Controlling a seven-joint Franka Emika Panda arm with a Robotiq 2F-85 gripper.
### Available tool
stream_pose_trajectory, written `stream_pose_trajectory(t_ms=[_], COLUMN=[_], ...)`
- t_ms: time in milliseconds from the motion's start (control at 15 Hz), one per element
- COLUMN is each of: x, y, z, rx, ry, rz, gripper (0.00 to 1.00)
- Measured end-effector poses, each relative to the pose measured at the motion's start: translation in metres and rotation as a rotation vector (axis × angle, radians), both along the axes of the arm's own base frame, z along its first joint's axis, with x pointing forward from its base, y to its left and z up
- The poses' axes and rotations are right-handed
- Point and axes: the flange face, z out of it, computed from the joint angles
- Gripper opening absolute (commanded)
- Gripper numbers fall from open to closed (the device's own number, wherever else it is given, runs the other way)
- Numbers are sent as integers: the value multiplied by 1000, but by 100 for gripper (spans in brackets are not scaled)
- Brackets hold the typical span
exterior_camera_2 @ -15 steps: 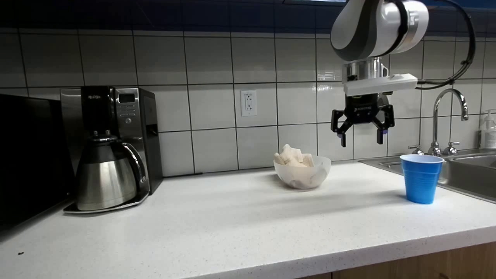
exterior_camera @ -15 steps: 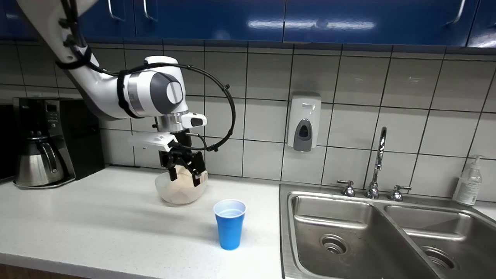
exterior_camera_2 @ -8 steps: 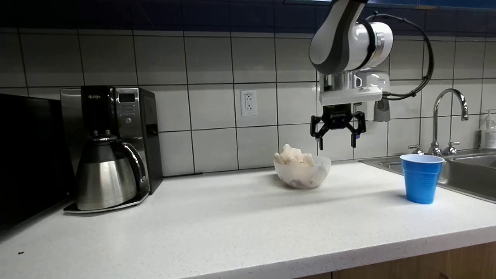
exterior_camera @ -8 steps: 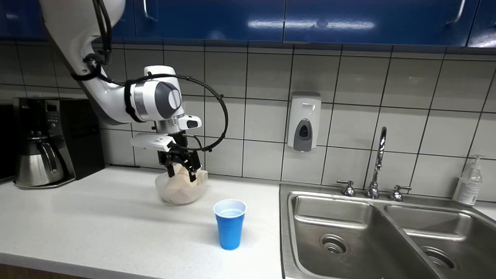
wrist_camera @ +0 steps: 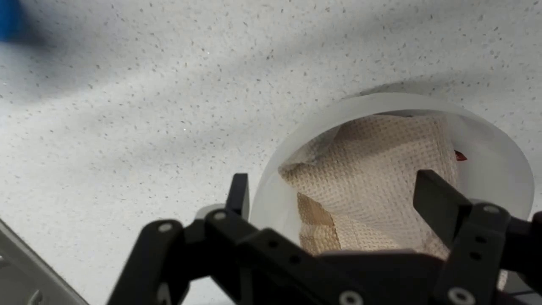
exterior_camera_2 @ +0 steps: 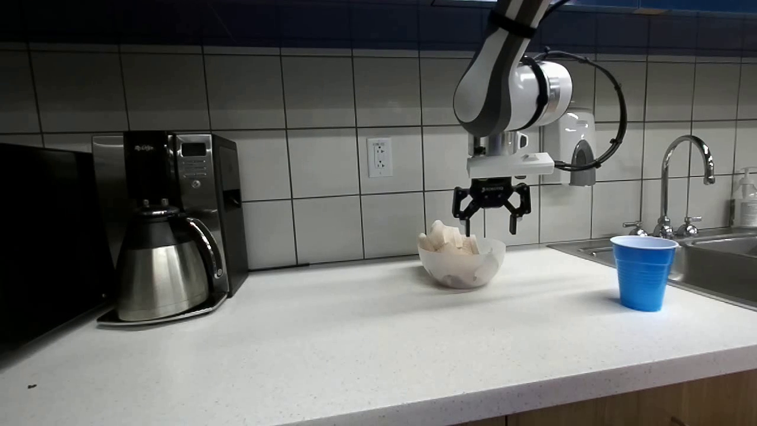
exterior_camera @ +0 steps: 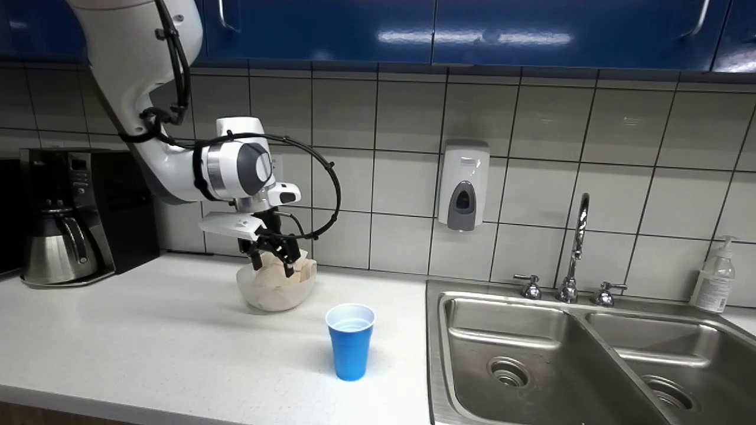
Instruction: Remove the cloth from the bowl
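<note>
Spread wide and gripping nothing, the pincer (exterior_camera_2: 490, 229) is hovering over the right side of the bowl (exterior_camera_2: 463, 269) in an exterior view, while the crumpled cloth (exterior_camera_2: 447, 241) is lying inside, leftward and mostly lower.

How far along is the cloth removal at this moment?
Done: the gripper hangs open above the bowl; no removal shows. In hand: alignment for a grasp, it seems; in the wrist view one finger appears outside the rim. Left: gripping the cloth and lifting it out; it sits bunched in the bowl, partly above the rim in an exterior view.
</note>
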Motion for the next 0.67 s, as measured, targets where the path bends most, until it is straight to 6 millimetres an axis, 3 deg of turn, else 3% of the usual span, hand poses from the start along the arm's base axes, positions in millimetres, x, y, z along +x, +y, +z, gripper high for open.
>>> stream_pose_trajectory(t_ms=[667], x=[16], y=[14], z=[-26], rx=[13], ry=[-128], rz=[47], gripper=[100])
